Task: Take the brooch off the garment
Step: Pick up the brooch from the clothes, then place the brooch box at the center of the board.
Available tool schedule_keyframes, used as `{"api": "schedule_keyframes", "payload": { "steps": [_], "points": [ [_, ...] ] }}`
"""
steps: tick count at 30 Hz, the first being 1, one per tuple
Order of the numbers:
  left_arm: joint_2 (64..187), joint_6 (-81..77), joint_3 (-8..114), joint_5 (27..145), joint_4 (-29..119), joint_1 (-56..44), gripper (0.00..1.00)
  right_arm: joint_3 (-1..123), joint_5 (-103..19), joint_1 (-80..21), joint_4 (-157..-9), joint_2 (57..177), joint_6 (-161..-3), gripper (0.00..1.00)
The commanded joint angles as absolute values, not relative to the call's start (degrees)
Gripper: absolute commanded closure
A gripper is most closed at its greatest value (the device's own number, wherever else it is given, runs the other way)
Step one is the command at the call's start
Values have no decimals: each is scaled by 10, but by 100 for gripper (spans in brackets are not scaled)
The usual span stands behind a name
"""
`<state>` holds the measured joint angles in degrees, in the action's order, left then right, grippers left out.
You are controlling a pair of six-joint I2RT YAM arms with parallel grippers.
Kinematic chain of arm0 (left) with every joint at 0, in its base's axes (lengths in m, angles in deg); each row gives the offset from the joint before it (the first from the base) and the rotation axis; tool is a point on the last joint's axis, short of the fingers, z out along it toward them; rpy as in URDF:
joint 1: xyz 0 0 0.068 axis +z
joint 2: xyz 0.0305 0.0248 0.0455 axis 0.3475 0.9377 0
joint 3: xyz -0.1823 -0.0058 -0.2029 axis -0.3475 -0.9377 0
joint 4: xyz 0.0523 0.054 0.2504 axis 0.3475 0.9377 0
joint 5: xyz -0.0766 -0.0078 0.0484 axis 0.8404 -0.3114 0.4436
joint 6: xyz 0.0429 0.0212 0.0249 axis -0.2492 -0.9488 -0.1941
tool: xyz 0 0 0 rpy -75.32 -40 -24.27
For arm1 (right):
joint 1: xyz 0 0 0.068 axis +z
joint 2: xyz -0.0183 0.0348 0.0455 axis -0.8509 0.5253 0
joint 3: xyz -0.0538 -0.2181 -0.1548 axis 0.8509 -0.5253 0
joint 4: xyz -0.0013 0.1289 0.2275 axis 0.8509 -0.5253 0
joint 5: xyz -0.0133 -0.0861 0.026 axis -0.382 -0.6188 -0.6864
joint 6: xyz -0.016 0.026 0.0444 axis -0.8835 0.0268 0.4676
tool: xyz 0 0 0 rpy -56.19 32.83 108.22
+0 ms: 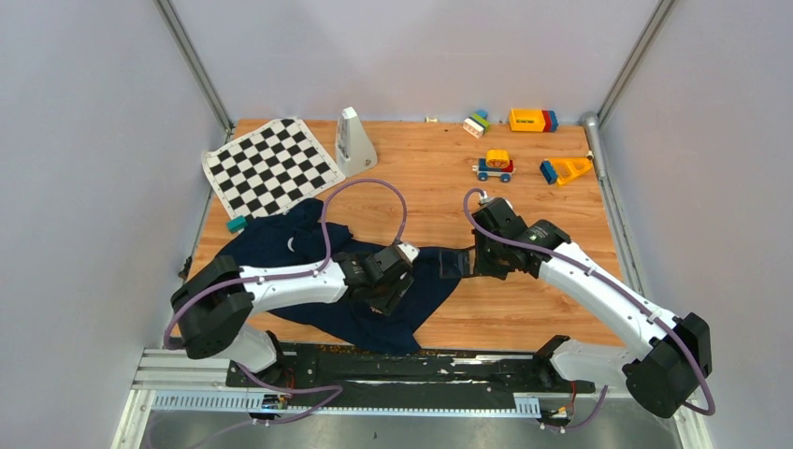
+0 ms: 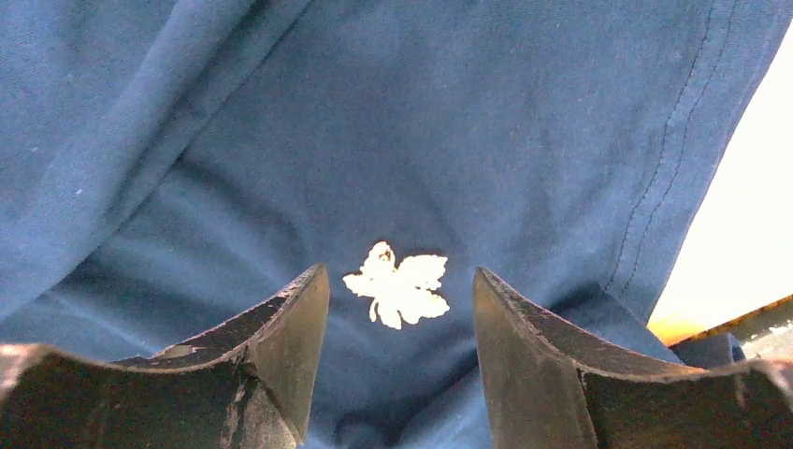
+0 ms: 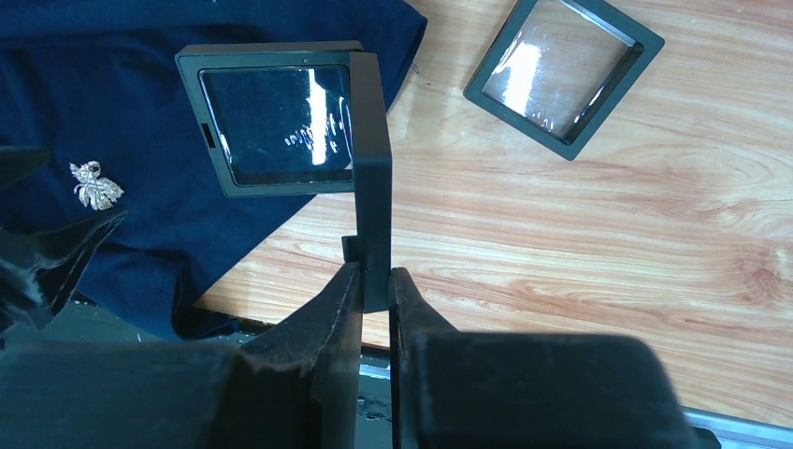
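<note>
Your wooden bench point(image 1: 524, 309) sits between grey walls. Nearest you the navy garment point(image 1: 281, 238) lies crumpled, with the brooch point(image 2: 397, 285) on its cloth. Farther back are a chequered mat point(image 1: 269, 166) and toy blocks point(image 1: 493, 166). Your left claw point(image 2: 400, 273) stands spread, one finger on either side of the brooch. Your right claw point(image 3: 374, 271) pinches a black frame point(image 3: 281, 117) by its edge.

Top camera looks down from above the near edge, taking in the whole table point(image 1: 524, 318). Left wrist camera sits very close over the garment point(image 2: 374, 112), facing the brooch point(image 2: 397, 285). Right wrist camera, farther back, sees both at its left.
</note>
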<state>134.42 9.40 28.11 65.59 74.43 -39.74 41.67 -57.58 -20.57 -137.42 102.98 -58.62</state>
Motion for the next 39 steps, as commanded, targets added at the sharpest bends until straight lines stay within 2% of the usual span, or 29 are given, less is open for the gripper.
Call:
{"api": "schedule_keyframes", "payload": {
  "steps": [1,7,12,17,22,25,30,32,36,39],
  "points": [
    [1365,93,294,682,694,-386,35,433,-575,-206,-1375,1030,-582,100],
    [1388,113,275,698,673,-376,36,442,-602,-206,-1381,1075,-581,100],
    [1393,133,263,702,675,-374,45,465,-613,-205,-1405,1124,-584,98],
    [1375,144,258,688,697,-374,47,483,-632,-198,-1436,1159,-580,99],
    [1355,147,258,669,728,-374,40,485,-634,-196,-1437,1175,-581,89],
    [1344,153,254,671,737,-374,34,487,-629,-195,-1437,1182,-584,86],
    [1326,161,257,667,755,-381,32,489,-626,-195,-1436,1185,-587,78],
    [1323,162,262,658,767,-387,31,491,-624,-193,-1437,1183,-589,72],
    [1334,161,264,654,771,-390,38,490,-622,-193,-1436,1175,-593,66],
    [1348,161,258,667,752,-389,40,491,-617,-193,-1436,1162,-594,64]
  ]
}}
